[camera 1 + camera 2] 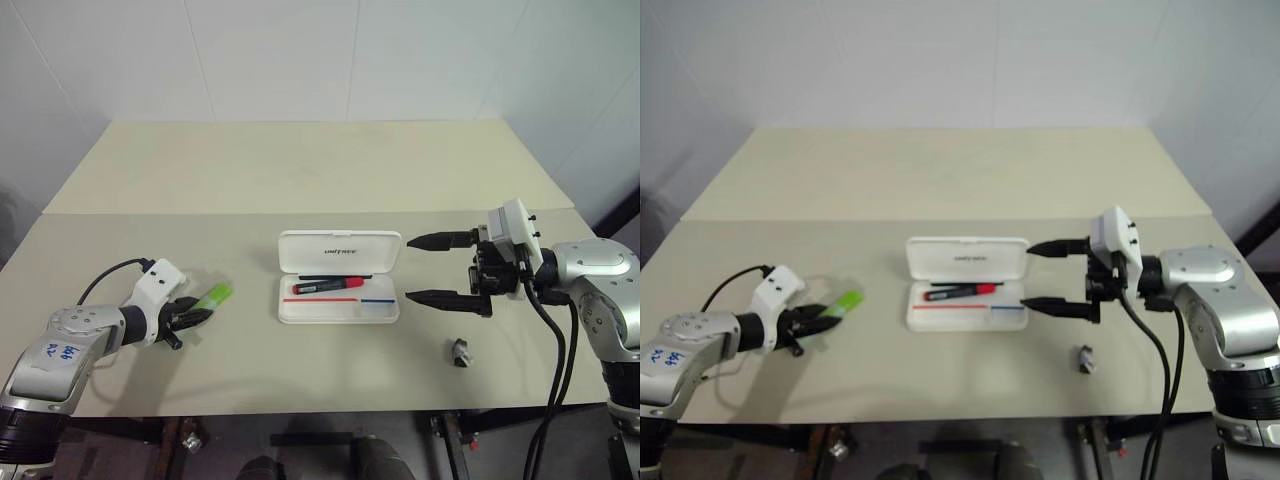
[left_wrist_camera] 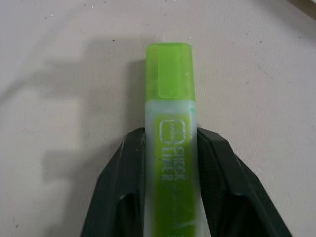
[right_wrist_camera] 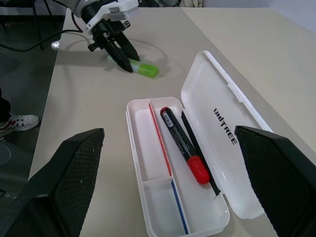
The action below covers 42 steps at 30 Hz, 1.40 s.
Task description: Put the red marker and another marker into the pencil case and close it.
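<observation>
The two head views look forward and down from above the near edge of the table [image 1: 300, 170], taking in both arms and the open pencil case [image 1: 338, 290] at the middle; they share nearly the whole scene, slightly offset sideways. The left wrist view sits very close over the tabletop, looking along its fingers [image 2: 123, 187] at the green highlighter [image 2: 170, 123]. The right wrist view looks from further back, across the case [image 3: 217, 123] toward the left gripper [image 3: 121, 52] and the highlighter [image 3: 143, 69], ground also covered by the head views
</observation>
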Each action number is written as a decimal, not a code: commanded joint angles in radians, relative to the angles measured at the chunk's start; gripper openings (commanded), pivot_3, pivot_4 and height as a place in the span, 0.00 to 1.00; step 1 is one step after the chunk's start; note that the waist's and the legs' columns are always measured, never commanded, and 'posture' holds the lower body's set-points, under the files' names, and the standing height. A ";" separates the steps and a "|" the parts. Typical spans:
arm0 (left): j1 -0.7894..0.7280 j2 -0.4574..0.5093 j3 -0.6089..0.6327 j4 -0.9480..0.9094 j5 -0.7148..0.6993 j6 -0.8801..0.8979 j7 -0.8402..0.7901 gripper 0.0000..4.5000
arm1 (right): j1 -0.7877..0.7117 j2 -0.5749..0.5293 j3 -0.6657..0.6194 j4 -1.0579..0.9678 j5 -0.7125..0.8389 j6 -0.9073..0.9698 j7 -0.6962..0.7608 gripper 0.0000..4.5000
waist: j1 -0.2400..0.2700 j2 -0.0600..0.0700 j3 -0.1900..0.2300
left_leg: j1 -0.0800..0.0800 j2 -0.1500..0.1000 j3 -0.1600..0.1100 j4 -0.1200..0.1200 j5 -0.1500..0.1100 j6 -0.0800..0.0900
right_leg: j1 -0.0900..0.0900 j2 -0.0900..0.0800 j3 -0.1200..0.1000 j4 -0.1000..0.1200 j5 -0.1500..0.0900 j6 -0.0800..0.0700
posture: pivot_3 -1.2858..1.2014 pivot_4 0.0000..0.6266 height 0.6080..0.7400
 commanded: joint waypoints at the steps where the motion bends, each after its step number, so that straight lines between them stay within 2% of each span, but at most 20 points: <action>1: 0.019 0.007 -0.004 0.017 0.035 0.018 0.018 0.24 | -0.020 -0.018 -0.022 0.003 -0.001 -0.020 -0.002 1.00 | 0.000 0.000 0.000 | 0.000 0.000 0.000 0.000 0.000 0.000 | 0.000 0.000 0.000 0.000 0.000 0.000 | 0.52 0.24 1.00; 8: 0.018 0.014 0.008 0.002 0.025 -0.031 -0.011 0.24 | -0.033 -0.009 -0.006 0.033 -0.019 -0.038 -0.003 1.00 | 0.000 0.000 0.000 | 0.000 0.000 0.000 0.000 0.000 0.000 | 0.000 0.000 0.000 -0.001 0.000 0.000 | 0.52 0.24 1.00; 15: 0.029 0.123 0.073 -0.046 0.000 -0.213 -0.195 0.24 | -0.068 -0.002 0.010 0.124 -0.058 -0.086 0.012 1.00 | 0.001 -0.001 0.001 | -0.003 0.000 -0.001 -0.002 -0.001 0.001 | -0.001 -0.001 -0.001 -0.006 0.000 0.000 | 0.52 0.24 1.00; 19: -0.029 0.161 0.080 -0.040 -0.032 -0.270 -0.304 0.24 | -0.083 0.004 0.018 0.158 -0.076 -0.104 0.018 1.00 | 0.002 -0.001 0.001 | -0.006 0.001 -0.001 -0.003 -0.002 0.001 | -0.002 -0.002 -0.003 -0.010 0.000 0.000 | 0.52 0.24 1.00; 26: -0.183 0.153 0.014 -0.060 -0.099 -0.338 -0.485 0.24 | -0.083 -0.002 0.020 0.165 -0.084 -0.114 0.021 1.00 | 0.004 -0.001 0.001 | -0.008 0.001 -0.001 -0.003 -0.003 0.002 | -0.002 0.000 -0.004 -0.012 0.000 0.000 | 0.52 0.24 1.00; 31: -0.332 0.104 -0.116 -0.041 -0.068 -0.333 -0.534 0.24 | -0.065 -0.020 0.010 0.158 -0.085 -0.118 0.023 1.00 | 0.006 -0.001 0.001 | -0.009 0.000 0.000 -0.002 -0.003 0.003 | -0.002 0.001 -0.004 -0.012 0.000 0.001 | 0.52 0.24 1.00; 36: -0.475 -0.035 -0.263 0.032 0.022 -0.308 -0.481 0.24 | -0.026 -0.044 -0.012 0.130 -0.080 -0.110 0.015 1.00 | 0.018 -0.001 0.001 | -0.009 -0.003 0.001 0.001 -0.003 0.003 | -0.002 0.003 -0.003 -0.012 0.001 0.001 | 0.52 0.24 1.00; 42: -0.562 -0.173 -0.370 0.124 0.109 -0.299 -0.437 0.24 | 0.025 -0.060 -0.039 0.083 -0.067 -0.092 -0.006 1.00 | 0.027 -0.001 0.001 | -0.008 -0.002 0.001 0.001 -0.002 0.002 | -0.002 0.005 -0.001 -0.011 0.001 0.002 | 0.52 0.24 1.00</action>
